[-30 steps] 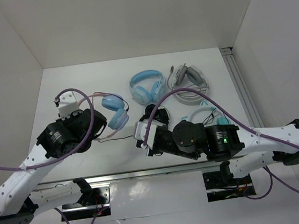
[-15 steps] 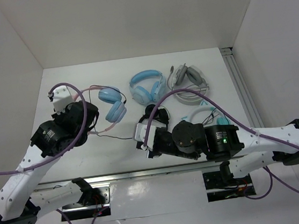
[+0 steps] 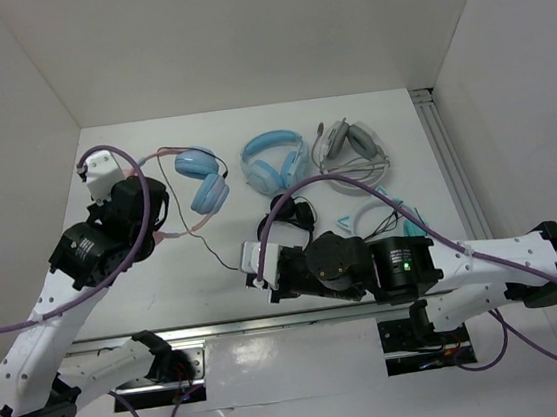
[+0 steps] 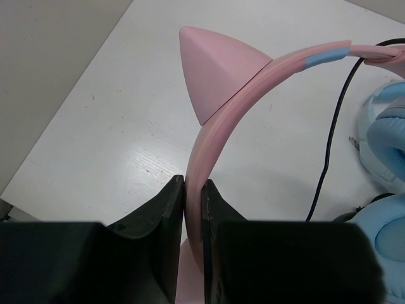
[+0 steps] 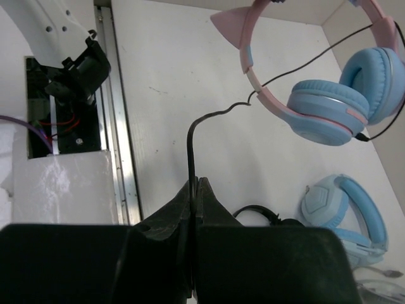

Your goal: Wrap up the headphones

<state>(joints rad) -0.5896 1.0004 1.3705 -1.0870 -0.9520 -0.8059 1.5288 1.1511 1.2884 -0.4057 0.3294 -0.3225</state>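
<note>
The left end effector (image 4: 193,193) is clamped on the pink headband of the cat-ear headphones (image 4: 199,145), with one dark finger (image 4: 161,209) pressed to each side of the band. Just past its fingertips a pink cat ear (image 4: 218,69) stands up from the band. Further out and to its right are the light blue ear cups (image 4: 387,136). Whether the cups rest on the white desk (image 4: 120,126) cannot be told.

The right end effector (image 5: 193,183) is pinched shut on the thin black cable (image 5: 189,152). The cable rises straight out from between its fingertips, then bends away to the right toward the headphones, which sit well ahead of this end effector, near the top of its wrist view.

To the right of the right end effector, closer in than the cat-ear pair, lies an all-light-blue pair of headphones (image 5: 345,209). From overhead, a grey-and-white pair (image 3: 352,145) and a teal-and-white pair (image 3: 385,214) lie further to that side. A black pair of headphones sits just beyond the right wrist.
</note>
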